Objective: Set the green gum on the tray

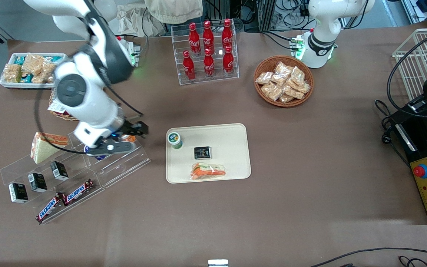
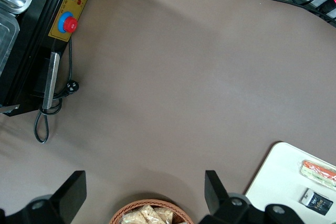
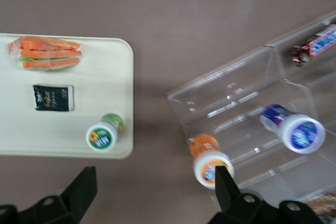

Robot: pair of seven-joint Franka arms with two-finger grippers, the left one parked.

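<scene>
Front view: green gum [image 1: 175, 139] stands upright on the tray [image 1: 235, 155], in the corner nearest the working arm. Gripper [image 1: 133, 131] hangs empty over the clear display rack [image 1: 117, 167], apart from the tray.

Right wrist view: fingers [image 3: 81, 187] spread wide, empty; orange bottle [image 3: 210, 161] and blue bottle [image 3: 294, 128] in the rack.

Even, bright overhead light; soft shadows fall on the desk [image 1: 235, 222] beneath the gripper [image 1: 139, 129]. The right wrist view is motion-blurred; the front view is sharp.
</scene>
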